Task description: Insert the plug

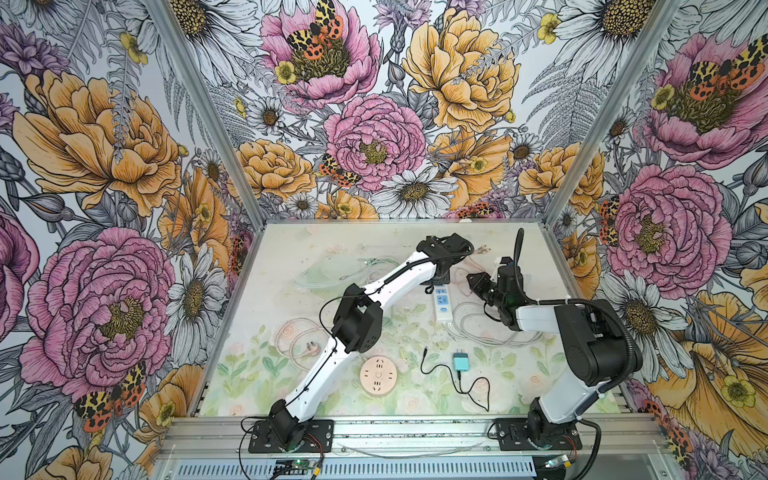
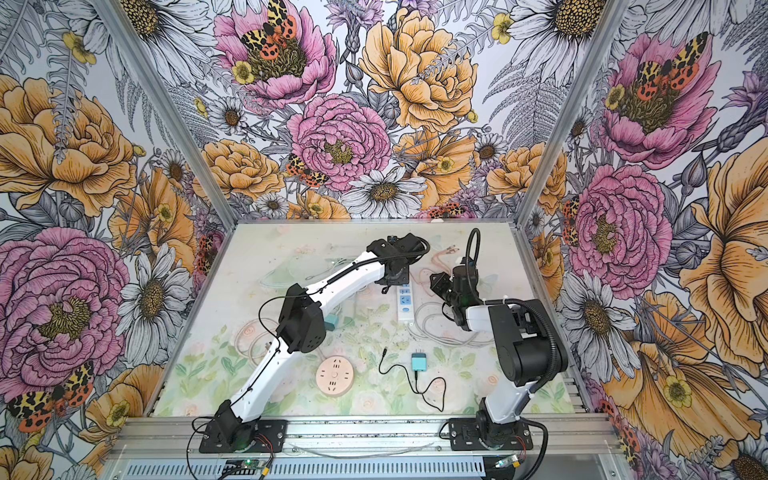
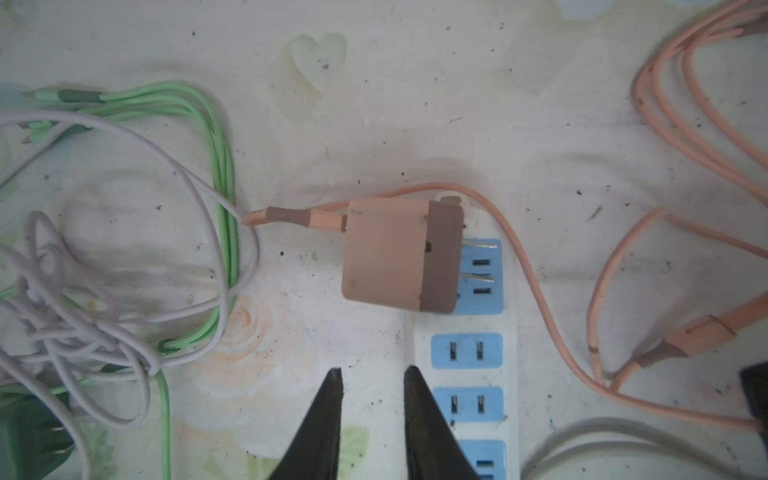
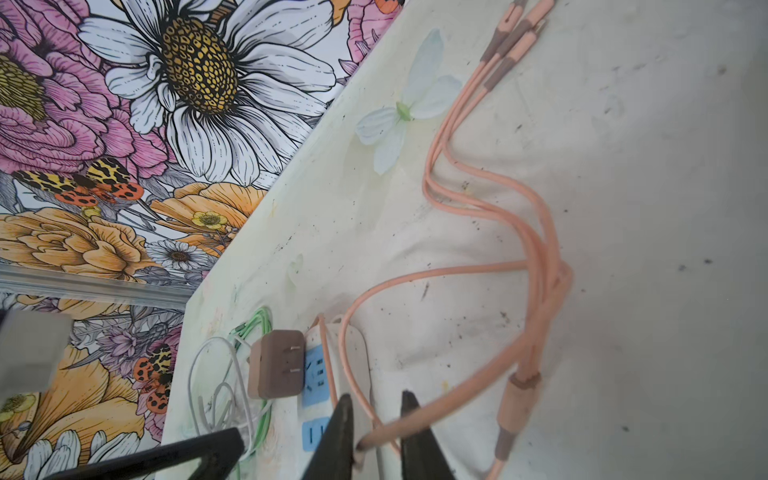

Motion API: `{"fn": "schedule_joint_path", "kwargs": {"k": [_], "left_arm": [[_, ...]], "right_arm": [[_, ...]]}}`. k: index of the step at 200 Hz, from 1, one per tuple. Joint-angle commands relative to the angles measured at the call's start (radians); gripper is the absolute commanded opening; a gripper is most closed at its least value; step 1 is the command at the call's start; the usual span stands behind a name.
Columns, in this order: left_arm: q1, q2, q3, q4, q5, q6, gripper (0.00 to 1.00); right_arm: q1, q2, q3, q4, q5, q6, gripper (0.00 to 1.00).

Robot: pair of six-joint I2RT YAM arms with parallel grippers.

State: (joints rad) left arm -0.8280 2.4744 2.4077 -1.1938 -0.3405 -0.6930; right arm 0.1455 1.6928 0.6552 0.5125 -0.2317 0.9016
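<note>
My left claw [image 3: 372, 374] hangs empty, jaws apart, just near of the pink plug [image 3: 399, 253], which lies on its side at the far end of the power strip [image 3: 510, 365], prongs flat across the socket [image 3: 496, 305], not in it; my right claw [image 4: 376, 399], jaws parted, straddles its peach cable [image 4: 457, 269], probably managing slack.

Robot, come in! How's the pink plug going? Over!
Left claw open, empty. Right claw open, pink cable between its tips. Pink plug on its side against power strip, prongs showing, not in. Cable loops over the strip's end.
</note>
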Motion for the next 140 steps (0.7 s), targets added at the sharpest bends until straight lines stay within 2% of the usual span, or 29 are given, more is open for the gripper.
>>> {"fn": "schedule_joint_path", "kwargs": {"k": [1,17,40,59,94,110,130,140], "left_arm": [[0.0,-0.153,-0.141,0.114,0.089,0.034,0.33],[0.017,-0.265,-0.356,0.27,0.167,0.013,0.37],[0.072,-0.437,-0.697,0.592,0.295,-0.051,0.41],[0.116,-0.518,-0.877,0.79,0.346,-0.102,0.42],[0.162,-0.523,-0.987,1.029,0.441,-0.132,0.45],[0.186,-0.498,-1.021,1.148,0.488,-0.174,0.49],[0.202,-0.449,-1.015,1.2,0.497,-0.188,0.5],[0.209,-0.421,-1.011,1.237,0.516,-0.199,0.51]], "right_arm": [[0.007,-0.029,0.04,-0.051,0.023,-0.048,0.32],[0.004,-0.033,0.046,-0.076,0.025,-0.061,0.4],[-0.005,-0.046,0.05,-0.107,0.013,-0.068,0.5],[-0.013,-0.09,0.058,-0.172,0.017,-0.091,0.53],[-0.031,-0.213,0.092,-0.392,0.061,-0.15,0.66],[-0.04,-0.272,0.106,-0.478,0.081,-0.165,0.68],[-0.041,-0.326,0.148,-0.579,0.094,-0.202,0.71],[-0.043,-0.338,0.174,-0.62,0.087,-0.216,0.78]]}}
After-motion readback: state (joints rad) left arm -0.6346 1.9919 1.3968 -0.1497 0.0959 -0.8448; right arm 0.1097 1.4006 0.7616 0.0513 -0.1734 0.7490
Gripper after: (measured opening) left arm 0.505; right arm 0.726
